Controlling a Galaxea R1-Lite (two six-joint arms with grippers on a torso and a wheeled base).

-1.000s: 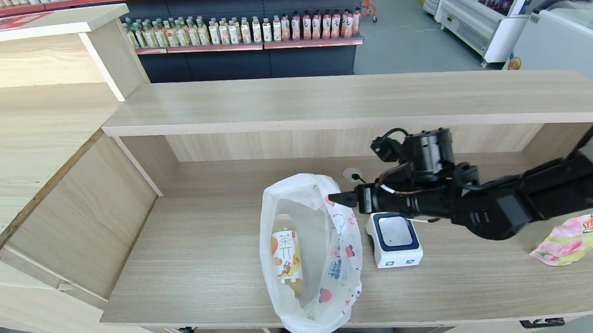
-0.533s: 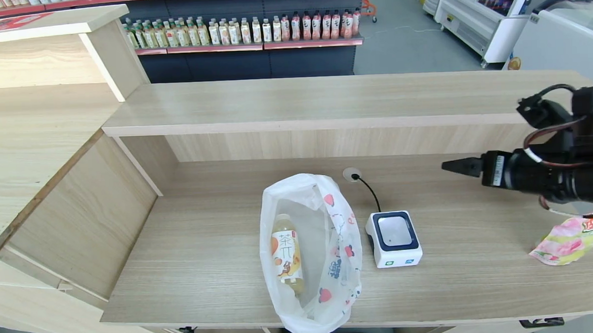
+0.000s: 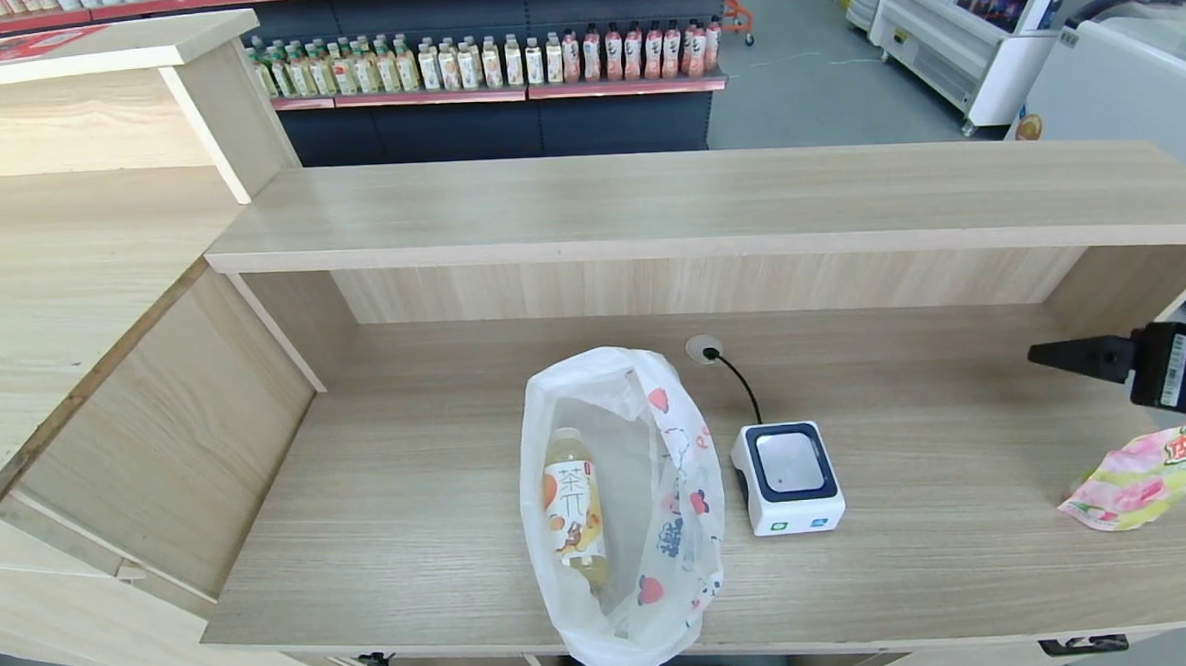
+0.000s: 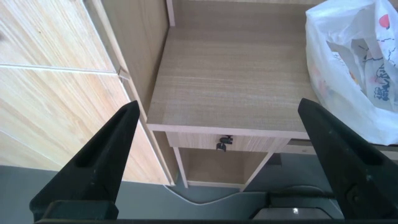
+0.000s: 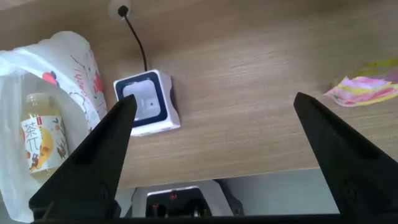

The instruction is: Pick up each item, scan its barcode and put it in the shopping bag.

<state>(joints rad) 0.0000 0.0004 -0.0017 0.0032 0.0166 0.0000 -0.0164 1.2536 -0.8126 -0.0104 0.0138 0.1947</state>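
A white shopping bag (image 3: 658, 440) with red and blue prints lies open on the counter's middle, and a yellow tea bottle (image 3: 573, 509) rests inside it. To its right stands the white barcode scanner (image 3: 787, 477) with its dark window up. A pink snack pouch (image 3: 1155, 474) lies flat at the counter's far right. My right gripper (image 3: 1044, 356) hangs open and empty above the counter just beyond the pouch. In the right wrist view the open right gripper (image 5: 214, 102) looks down on the scanner (image 5: 146, 102), bag (image 5: 68, 62) and pouch (image 5: 367, 90). My left gripper (image 4: 219, 106) is open, high by the counter's front left, near the bag (image 4: 354, 68).
The raised back ledge (image 3: 707, 203) runs behind the work surface, and a wooden side wall (image 3: 156, 422) closes it on the left. The scanner's black cable (image 3: 740, 382) runs to a hole in the counter. Bare counter lies between scanner and pouch.
My right arm has pulled back from over the bag and scanner to the far right edge, above the pouch. The bag, bottle, scanner and pouch have stayed put.
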